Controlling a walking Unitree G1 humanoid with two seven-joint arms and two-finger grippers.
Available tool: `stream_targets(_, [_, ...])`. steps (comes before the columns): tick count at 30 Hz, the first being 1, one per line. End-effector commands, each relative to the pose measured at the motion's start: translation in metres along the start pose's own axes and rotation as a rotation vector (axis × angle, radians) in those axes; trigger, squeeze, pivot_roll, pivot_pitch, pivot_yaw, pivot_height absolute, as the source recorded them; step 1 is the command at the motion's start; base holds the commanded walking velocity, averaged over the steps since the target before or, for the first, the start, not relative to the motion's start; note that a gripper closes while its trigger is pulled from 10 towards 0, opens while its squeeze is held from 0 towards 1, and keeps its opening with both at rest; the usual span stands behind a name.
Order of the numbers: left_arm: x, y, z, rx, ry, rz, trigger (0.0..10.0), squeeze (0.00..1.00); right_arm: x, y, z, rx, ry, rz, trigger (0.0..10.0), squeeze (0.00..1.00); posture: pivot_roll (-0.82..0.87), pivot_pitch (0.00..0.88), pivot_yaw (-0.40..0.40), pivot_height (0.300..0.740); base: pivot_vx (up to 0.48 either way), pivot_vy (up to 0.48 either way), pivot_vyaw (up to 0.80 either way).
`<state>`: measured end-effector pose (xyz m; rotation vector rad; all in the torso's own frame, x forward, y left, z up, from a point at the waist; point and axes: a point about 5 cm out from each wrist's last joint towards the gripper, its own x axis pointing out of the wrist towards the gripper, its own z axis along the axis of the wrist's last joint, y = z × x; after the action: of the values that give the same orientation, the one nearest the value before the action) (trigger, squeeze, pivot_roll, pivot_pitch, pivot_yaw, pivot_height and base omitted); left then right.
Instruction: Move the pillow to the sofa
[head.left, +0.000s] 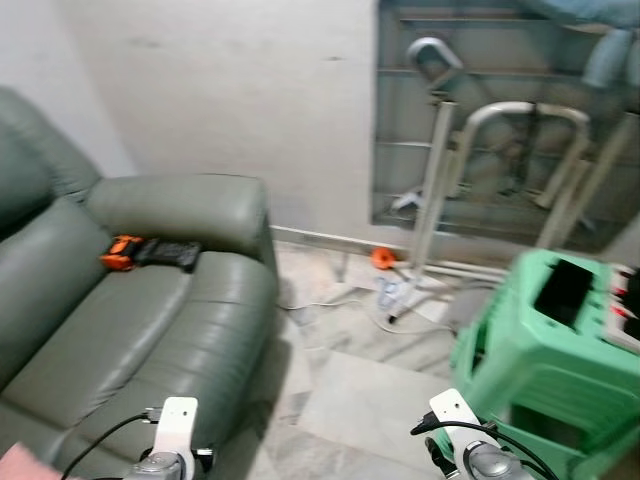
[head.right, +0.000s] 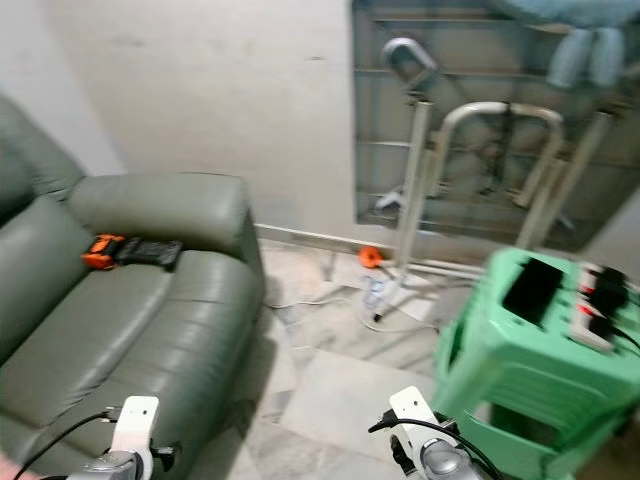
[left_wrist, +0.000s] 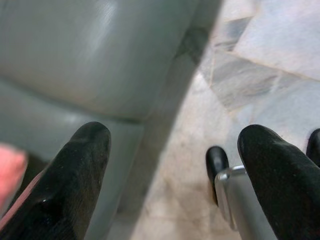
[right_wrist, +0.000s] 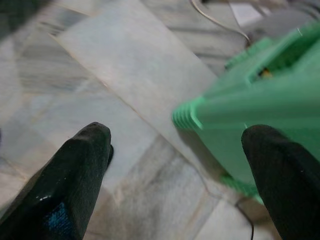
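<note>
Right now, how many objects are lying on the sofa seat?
2, possibly touching: an orange object and a black object beside it, both at the back of the sofa seat near the armrest. Cushions may hide others.

One grey sofa (head.left: 130, 300), one green stool (head.left: 545, 350), perhaps two remotes (head.left: 150, 252)

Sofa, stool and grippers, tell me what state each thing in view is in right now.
Sofa: grey-green, with a small orange and black device lying on its seat by the armrest.
Green plastic stool: upright on the floor, with a black device on top.
Left gripper: open, beside the sofa edge.
Right gripper: open, above the floor by the stool.
Pink thing: at the frame edge, possibly the pillow.
</note>
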<state>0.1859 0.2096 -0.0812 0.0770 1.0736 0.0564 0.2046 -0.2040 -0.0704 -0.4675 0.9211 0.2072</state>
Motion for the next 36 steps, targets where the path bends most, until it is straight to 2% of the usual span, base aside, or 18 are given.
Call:
stream_targets(1, [0.000,-0.002,0.003,-0.007,-0.005,0.015,10.0,0.00,0.001,0.006,0.007,0.008,-0.015,0.014,10.0,0.00,-0.13,0.000,0.082,0.740,0.296,0.281,0.00])
stream_targets(4, [0.001,-0.007,0.003,-0.007,-0.005,0.010,10.0,0.00,0.001,0.006,0.006,0.008,-0.015,0.014,10.0,0.00,-0.13,0.000,0.083,0.740,0.300,0.282,0.00])
stream_targets(9, [0.001,-0.007,0.002,-0.008,-0.004,0.011,10.0,0.00,0.001,0.006,0.006,0.009,-0.014,0.014,10.0,0.00,-0.13,0.000,0.085,0.740,0.108,0.210,0.00])
stream_targets(14, [-0.002,0.019,-0.003,-0.023,0.012,0.046,10.0,0.00,0.001,0.006,0.005,0.010,-0.014,0.014,10.0,0.00,-0.13,0.000,0.085,0.740,0.000,0.000,0.00])
stream_targets(18, [-0.004,0.031,-0.004,-0.024,0.013,0.059,10.0,0.00,0.001,0.006,0.005,0.009,-0.013,0.015,10.0,0.00,-0.13,0.000,0.085,0.740,0.000,0.000,0.00])
stream_targets(23, [-0.004,0.032,-0.004,-0.025,0.012,0.060,10.0,0.00,0.001,0.006,0.005,0.007,-0.012,0.015,10.0,0.00,-0.13,0.000,0.085,0.740,0.000,0.000,0.00])
stream_targets(36, [-0.002,0.019,0.000,-0.007,0.009,0.038,10.0,0.00,0.001,0.006,0.006,-0.002,-0.012,0.016,10.0,0.00,-0.13,0.000,0.083,0.740,0.000,0.000,0.00])
